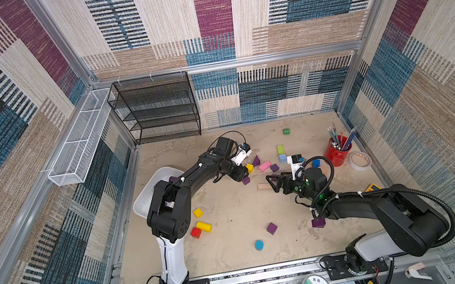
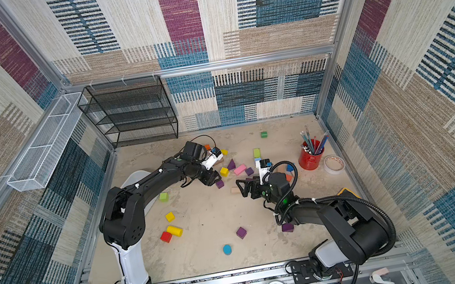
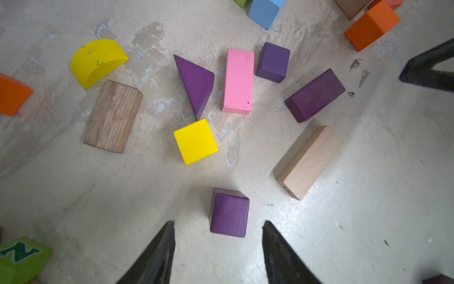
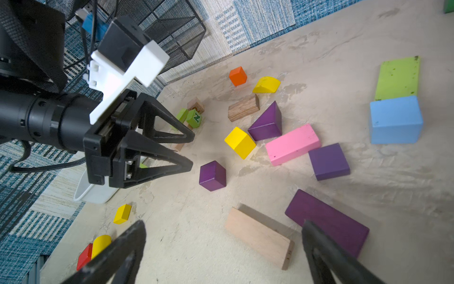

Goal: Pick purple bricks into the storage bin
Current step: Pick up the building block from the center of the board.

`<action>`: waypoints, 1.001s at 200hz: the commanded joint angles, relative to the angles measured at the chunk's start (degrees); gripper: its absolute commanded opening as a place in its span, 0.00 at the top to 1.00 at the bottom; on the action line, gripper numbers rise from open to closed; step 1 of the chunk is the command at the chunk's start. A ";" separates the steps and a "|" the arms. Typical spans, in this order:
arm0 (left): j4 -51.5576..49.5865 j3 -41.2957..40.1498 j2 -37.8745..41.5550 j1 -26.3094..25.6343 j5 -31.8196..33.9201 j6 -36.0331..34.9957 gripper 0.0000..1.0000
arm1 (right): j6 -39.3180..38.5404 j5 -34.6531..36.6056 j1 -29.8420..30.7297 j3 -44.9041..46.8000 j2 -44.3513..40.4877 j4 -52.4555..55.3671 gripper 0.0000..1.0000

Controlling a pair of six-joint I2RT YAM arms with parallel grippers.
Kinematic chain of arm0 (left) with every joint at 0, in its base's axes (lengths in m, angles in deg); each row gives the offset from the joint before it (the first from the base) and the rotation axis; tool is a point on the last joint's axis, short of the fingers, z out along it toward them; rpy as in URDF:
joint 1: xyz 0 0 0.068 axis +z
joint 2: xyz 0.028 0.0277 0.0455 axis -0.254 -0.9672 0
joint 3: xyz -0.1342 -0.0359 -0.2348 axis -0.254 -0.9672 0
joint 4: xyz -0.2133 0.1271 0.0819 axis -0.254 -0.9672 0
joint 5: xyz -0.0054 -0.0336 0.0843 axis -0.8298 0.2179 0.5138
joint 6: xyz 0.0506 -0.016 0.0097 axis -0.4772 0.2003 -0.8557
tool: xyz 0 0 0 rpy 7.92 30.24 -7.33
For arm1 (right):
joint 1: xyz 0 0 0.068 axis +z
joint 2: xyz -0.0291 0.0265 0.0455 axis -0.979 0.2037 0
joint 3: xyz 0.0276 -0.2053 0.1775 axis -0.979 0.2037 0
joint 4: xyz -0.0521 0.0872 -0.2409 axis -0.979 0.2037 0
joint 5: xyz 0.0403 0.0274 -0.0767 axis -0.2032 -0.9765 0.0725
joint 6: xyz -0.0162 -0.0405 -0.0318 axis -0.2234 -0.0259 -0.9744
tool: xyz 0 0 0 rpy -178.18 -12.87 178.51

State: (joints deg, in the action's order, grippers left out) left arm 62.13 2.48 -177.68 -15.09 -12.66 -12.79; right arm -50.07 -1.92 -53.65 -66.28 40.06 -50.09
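Presently we find the left end effector (image 3: pixel 218 246) released, its jaws apart, low over the middle of the surface (image 1: pixel 230 257). A purple cube (image 3: pixel 229 214) stands just at its fingertips (image 3: pixel 163 248), partly between them and touching neither. The right end effector (image 4: pixel 223 226) is likewise released and spread wide. A purple bar (image 4: pixel 326 221) lies beneath one finger; whether they touch we cannot tell. A purple wedge (image 3: pixel 196 83) and a smaller purple block (image 3: pixel 272 61) flank a pink bar (image 3: pixel 238 81). Toward the front edge sit a lone purple cube (image 1: pixel 272 228) and, beside the right arm (image 1: pixel 350 207), a second purple block (image 1: pixel 318 222). The storage bin (image 1: pixel 144 204) rests at the left edge, partly hidden by the left arm (image 1: pixel 168 205).
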 commanded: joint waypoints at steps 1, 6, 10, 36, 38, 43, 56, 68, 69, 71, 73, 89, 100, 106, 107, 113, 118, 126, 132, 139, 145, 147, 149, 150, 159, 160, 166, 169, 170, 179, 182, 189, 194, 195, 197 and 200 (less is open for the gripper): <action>-1.78 1.05 -0.97 -0.49 -0.03 -4.11 0.41 | 1.44 -2.20 -0.43 -0.04 0.29 -2.66 0.01; -2.30 1.28 -1.23 -0.67 0.23 -4.62 0.41 | 1.48 -2.26 -0.50 -0.05 0.29 -2.75 0.01; -2.72 1.49 -1.57 -0.76 0.37 -4.93 0.41 | 1.48 -2.28 -0.52 -0.07 0.30 -2.72 0.01; -5.57 3.27 -3.28 -1.13 1.13 -6.39 0.41 | 1.48 -2.28 -0.61 0.00 0.38 -2.86 0.01; -5.75 3.41 -3.44 -1.13 1.14 -6.46 0.41 | 1.48 -2.28 -0.61 -0.03 0.38 -2.93 0.01; -6.26 3.63 -3.72 -1.13 1.17 -6.67 0.41 | 1.48 -2.27 -0.69 -0.01 0.46 -2.92 0.00; -7.16 4.27 -4.49 -1.22 1.73 -6.80 0.41 | 1.48 -2.28 -0.69 0.05 0.52 -2.98 0.01; -8.30 5.08 -5.28 -1.31 1.88 -6.79 0.41 | 1.48 -2.28 -0.69 0.05 0.56 -3.07 0.01; -8.34 5.11 -5.32 -1.31 1.88 -6.77 0.41 | 1.48 -2.28 -0.69 0.05 0.60 -3.07 0.01; -8.42 5.19 -5.46 -1.31 1.88 -6.82 0.41 | 1.48 -2.28 -0.69 0.05 0.61 -3.09 0.01; -8.59 5.29 -5.59 -1.36 1.88 -6.83 0.41 | 1.48 -2.28 -0.69 0.05 0.57 -3.14 0.01; -9.92 6.26 -6.56 -1.57 2.22 -7.06 0.41 | 1.40 -2.10 -0.69 0.04 0.73 -3.07 0.01; -10.41 6.72 -7.18 -1.66 2.70 -7.12 0.42 | 1.35 -2.10 -0.71 0.05 0.73 -3.09 0.01; -10.52 6.95 -7.45 -1.73 2.76 -7.17 0.42 | 1.32 -2.11 -0.70 0.05 0.74 -3.07 0.01; -10.51 7.02 -7.50 -1.74 2.76 -7.13 0.42 | 1.36 -2.11 -0.65 0.05 0.78 -3.07 0.01; -10.61 7.12 -7.79 -1.80 2.80 -7.10 0.43 | 1.28 -2.11 -0.78 0.05 0.73 -3.13 0.00; -10.67 7.25 -7.95 -1.88 2.91 -7.04 0.43 | 1.31 -2.11 -0.72 0.05 0.75 -3.10 0.01; -10.97 7.64 -8.29 -2.08 3.06 -7.10 0.43 | 1.31 -2.02 -0.73 0.05 0.73 -3.13 0.01; -11.24 7.88 -8.51 -2.18 3.23 -7.19 0.44 | 1.31 -2.02 -0.76 0.05 0.79 -3.07 0.01; -11.49 8.20 -8.82 -2.32 3.41 -7.24 0.45 | 1.23 -2.02 -0.78 0.06 0.73 -3.11 0.01; -11.71 8.44 -9.02 -2.43 3.61 -7.28 0.46 | 1.18 -1.94 -0.78 0.05 0.73 -3.14 0.01; -11.75 8.54 -9.09 -2.45 3.67 -7.28 0.46 | 1.23 -1.93 -0.78 0.05 0.73 -3.11 0.01; -11.86 8.64 -9.18 -2.50 3.75 -7.28 0.46 | 1.22 -1.93 -0.78 0.05 0.73 -3.10 0.01; -11.88 8.65 -9.20 -2.52 3.78 -7.32 0.46 | 1.22 -1.93 -0.78 0.05 0.73 -3.09 0.01; -12.04 9.01 -9.36 -2.63 4.07 -7.08 0.48 | 1.22 -1.82 -0.71 0.05 0.74 -3.08 0.01; -12.06 9.06 -9.34 -2.63 4.12 -7.09 0.48 | 1.22 -1.83 -0.75 0.05 0.74 -3.07 0.01; -12.03 9.23 -9.49 -2.71 4.16 -6.89 0.49 | 1.22 -1.84 -0.78 0.05 0.74 -3.09 0.00; -12.07 9.28 -9.45 -2.72 4.16 -6.85 0.49 | 1.22 -1.80 -0.78 0.05 0.73 -3.08 0.01; -12.08 9.28 -9.43 -2.72 4.16 -6.84 0.50 | 1.22 -1.82 -0.78 0.05 0.73 -3.08 0.01; -12.03 9.45 -9.58 -2.80 4.34 -6.60 0.52 | 1.20 -1.80 -0.78 0.05 0.73 -3.12 0.01; -12.05 9.52 -9.58 -2.80 4.34 -6.57 0.53 | 1.14 -1.84 -0.78 0.05 0.74 -3.09 0.01; -12.01 9.63 -9.63 -2.89 4.46 -6.39 0.55 | 1.13 -1.84 -0.78 0.05 0.78 -3.10 0.01; -12.07 9.80 -9.65 -2.96 4.66 -6.15 0.56 | 1.13 -1.77 -0.78 0.05 0.73 -3.10 0.01; -12.07 9.85 -9.66 -2.97 4.67 -6.10 0.56 | 1.13 -1.76 -0.78 0.05 0.73 -3.09 0.01; -12.12 9.88 -9.73 -2.98 4.75 -5.99 0.57 | 1.11 -1.76 -0.78 0.05 0.73 -3.07 0.01; -12.23 10.03 -9.76 -3.02 4.85 -5.95 0.58 | 1.13 -1.76 -0.76 0.05 0.75 -3.13 0.01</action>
State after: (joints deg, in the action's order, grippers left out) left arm 51.10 11.60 -187.19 -17.87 -8.74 -18.19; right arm -49.00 -3.58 -54.39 -66.28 40.74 -51.47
